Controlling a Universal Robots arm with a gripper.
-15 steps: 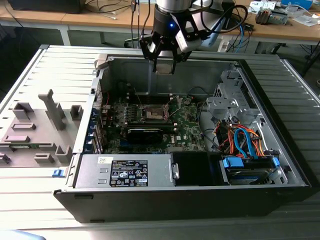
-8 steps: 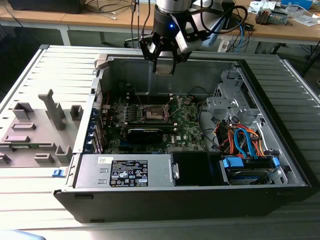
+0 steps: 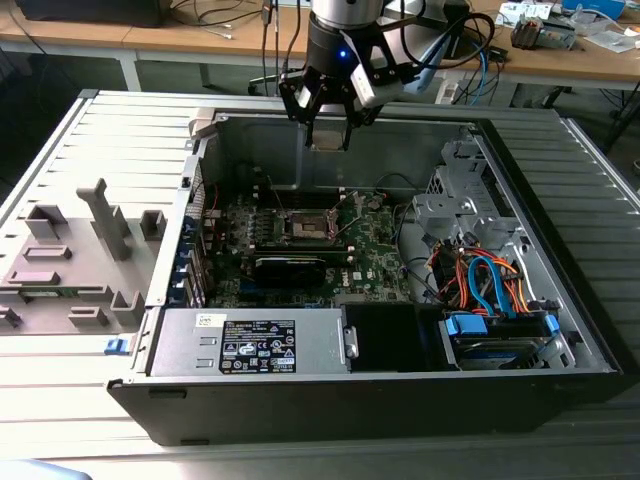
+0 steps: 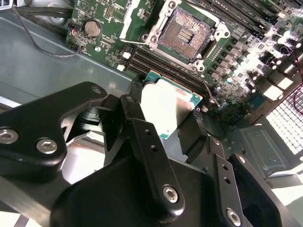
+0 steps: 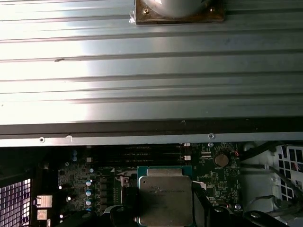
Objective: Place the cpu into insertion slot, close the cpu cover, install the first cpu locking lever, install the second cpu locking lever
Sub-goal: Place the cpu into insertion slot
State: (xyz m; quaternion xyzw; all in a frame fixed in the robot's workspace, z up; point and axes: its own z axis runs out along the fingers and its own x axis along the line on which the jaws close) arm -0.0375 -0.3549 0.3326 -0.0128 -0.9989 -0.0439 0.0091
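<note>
My gripper [image 3: 328, 132] hangs above the back wall of the open computer case [image 3: 480, 130], shut on the cpu [image 4: 166, 108]. The cpu is a flat square chip with a silvery top and a green edge, held between the two black fingers [image 4: 142, 127] in both wrist views; its top also shows at cpu [image 5: 164, 195]. The insertion slot [image 4: 185, 32] lies bare on the green board, dark contacts showing inside a silver rim, apart from the cpu. In the exterior view the insertion slot [image 3: 311, 226] sits below and in front of the gripper. The cpu cover [image 4: 134, 20] stands raised at one side of the slot.
A long black card [image 3: 290, 268] lies just in front of the socket. The power supply [image 3: 250, 342] fills the case's near side, and a drive cage with orange and blue cables [image 3: 490, 285] is at the exterior view's right. A grey plastic holder [image 3: 70, 265] sits outside at the left.
</note>
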